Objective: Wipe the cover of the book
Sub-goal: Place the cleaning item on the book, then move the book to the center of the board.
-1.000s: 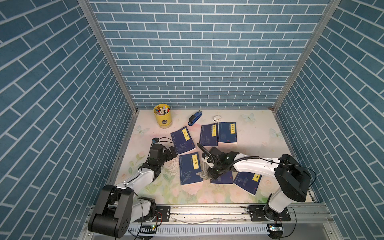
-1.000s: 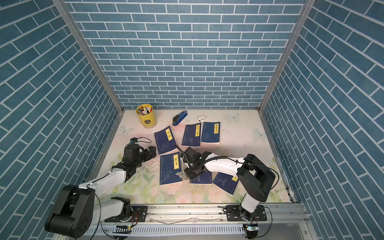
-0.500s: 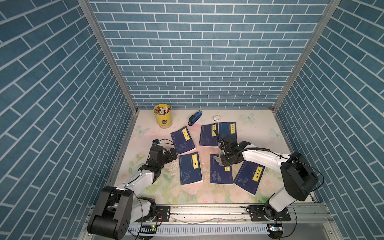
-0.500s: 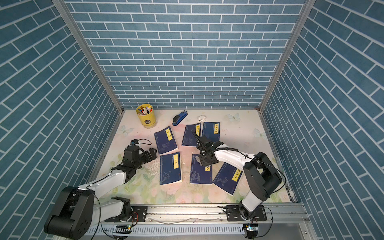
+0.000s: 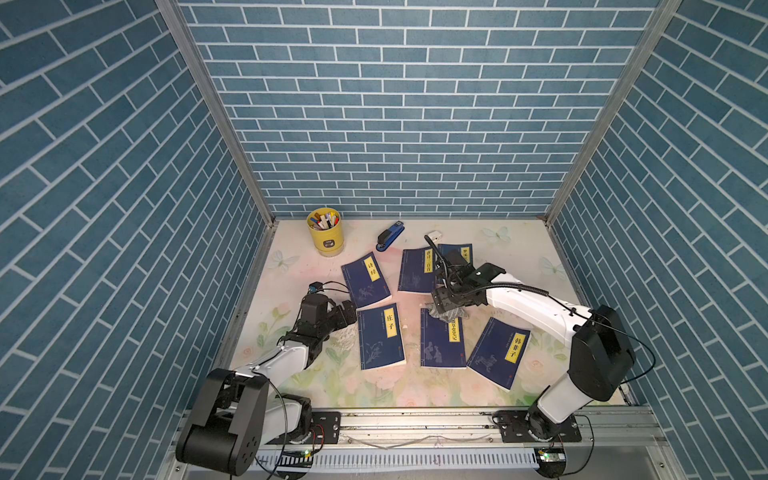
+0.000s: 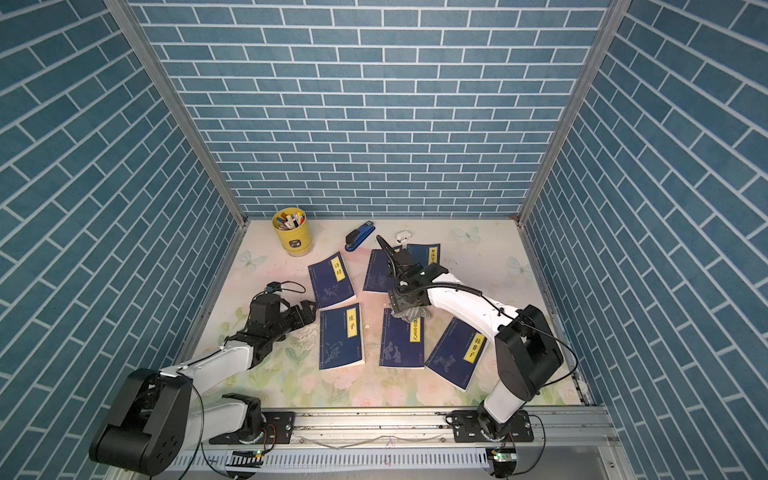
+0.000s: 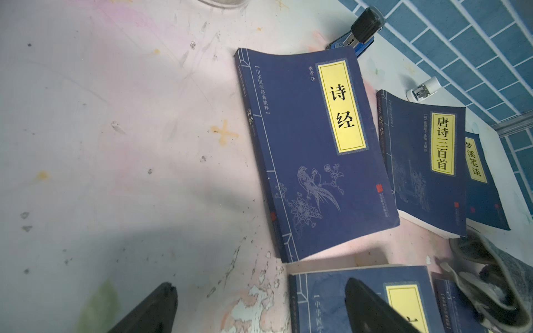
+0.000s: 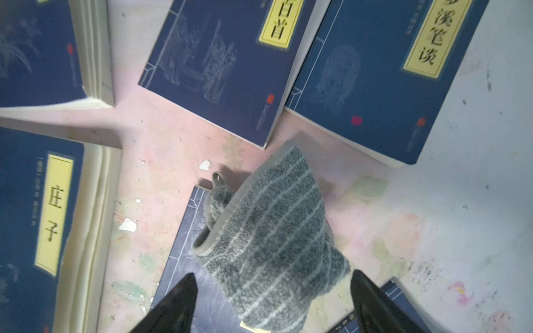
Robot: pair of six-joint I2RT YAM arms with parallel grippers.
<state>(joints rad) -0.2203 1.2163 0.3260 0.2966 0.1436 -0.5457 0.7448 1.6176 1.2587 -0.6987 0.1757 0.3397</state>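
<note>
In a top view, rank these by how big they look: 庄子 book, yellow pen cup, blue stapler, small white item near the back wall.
Largest to smallest:
庄子 book
yellow pen cup
blue stapler
small white item
The book also lies nearer the camera.

L arm & R arm stretch fwd, low; L gripper & R gripper both w/ jaws spread wide.

The cloth hides the top corner of the book right of the 庄子 book; in a top view the right arm covers much of the far book.
</note>
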